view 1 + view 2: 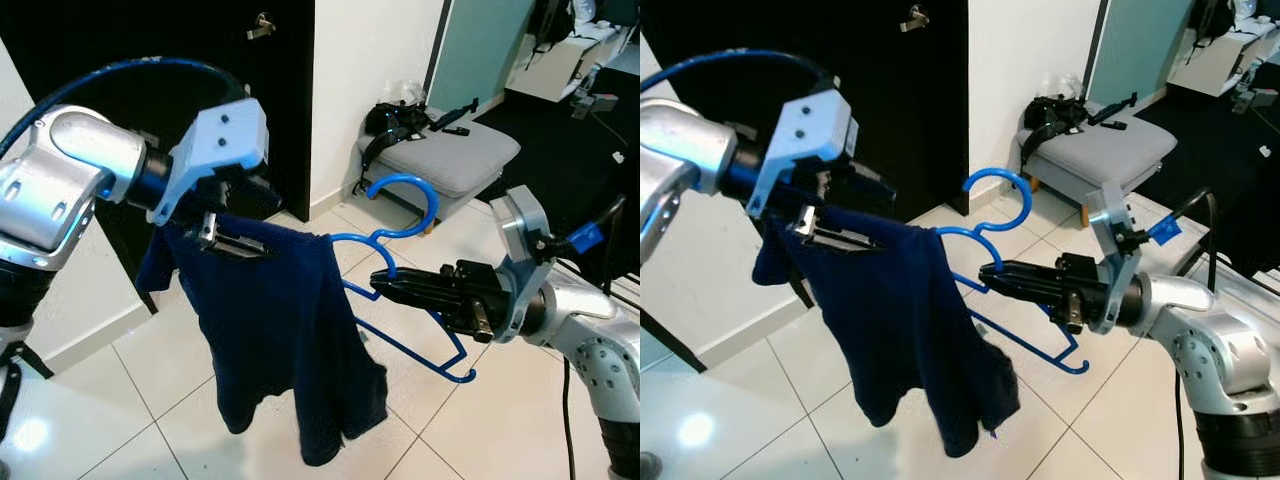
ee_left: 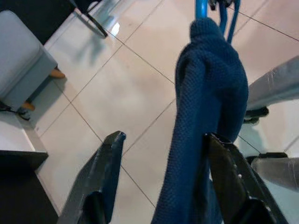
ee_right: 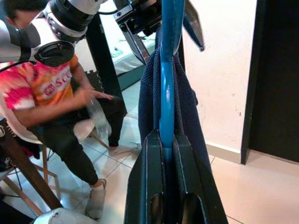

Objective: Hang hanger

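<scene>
Hanger (image 1: 400, 240): 1, blue | garment (image 1: 280, 330): 1, navy, draped | right gripper (image 1: 385, 285): fingers clamped on hanger | left gripper (image 2: 161, 175): fingers parted, garment between.

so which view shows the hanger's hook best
The left eye view: the blue hanger shows in part there, hook curling up, right gripper shut on its frame. The right eye view shows much the same. The right wrist view shows one bar edge-on; the left wrist view shows a bit above the navy garment.
</scene>
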{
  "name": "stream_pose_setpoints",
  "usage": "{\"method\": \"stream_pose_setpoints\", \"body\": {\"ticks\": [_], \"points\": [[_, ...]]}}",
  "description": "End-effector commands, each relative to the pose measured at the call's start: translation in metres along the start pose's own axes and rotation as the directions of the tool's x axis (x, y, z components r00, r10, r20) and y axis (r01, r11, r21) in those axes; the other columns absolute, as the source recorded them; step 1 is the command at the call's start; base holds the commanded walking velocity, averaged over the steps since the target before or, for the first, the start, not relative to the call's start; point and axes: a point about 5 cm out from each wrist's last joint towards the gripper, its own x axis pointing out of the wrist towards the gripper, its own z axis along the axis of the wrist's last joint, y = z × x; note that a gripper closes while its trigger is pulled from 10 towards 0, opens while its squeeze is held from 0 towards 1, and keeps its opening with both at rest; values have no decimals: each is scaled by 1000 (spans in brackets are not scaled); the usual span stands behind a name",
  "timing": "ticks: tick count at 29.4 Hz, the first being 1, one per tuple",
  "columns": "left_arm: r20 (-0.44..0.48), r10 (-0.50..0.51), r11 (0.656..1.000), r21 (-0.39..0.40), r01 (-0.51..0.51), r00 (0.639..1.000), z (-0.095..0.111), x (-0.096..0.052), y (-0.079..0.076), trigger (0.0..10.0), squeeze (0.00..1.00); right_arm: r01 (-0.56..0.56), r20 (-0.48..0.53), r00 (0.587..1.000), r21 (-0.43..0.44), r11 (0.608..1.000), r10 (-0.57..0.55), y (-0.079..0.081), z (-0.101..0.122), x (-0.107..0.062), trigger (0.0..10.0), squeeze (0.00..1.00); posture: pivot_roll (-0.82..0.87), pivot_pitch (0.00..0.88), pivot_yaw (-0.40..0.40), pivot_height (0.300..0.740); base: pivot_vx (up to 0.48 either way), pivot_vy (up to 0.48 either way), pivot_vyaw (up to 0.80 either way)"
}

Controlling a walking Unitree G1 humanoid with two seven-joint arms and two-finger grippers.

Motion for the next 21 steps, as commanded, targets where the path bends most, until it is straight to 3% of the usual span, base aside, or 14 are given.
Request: {"method": "stream_pose_setpoints", "body": {"ticks": [1, 2, 21], "points": [[-32, -68, 998, -8, 68, 997, -5, 1, -8, 667, 0, -37, 16, 999, -45, 998, 38, 4, 6, 5, 10000, 0, 115, 47, 20, 740, 0, 0, 0], [-31, -108, 994, -15, 108, 994, -6, 2, -12, 0, 0, -40, 14, 999, -46, 998, 41, 4, 6, 7, 10000, 0, 115, 46, 24, 740, 0, 0, 0], [-26, -212, 976, -49, 211, 977, -16, 21, -24, 0, 0, -62, 23, 998, -64, 996, 64, 9, 9, 17, 10000, 0, 119, 69, 28, 740, 0, 0, 0]]}}
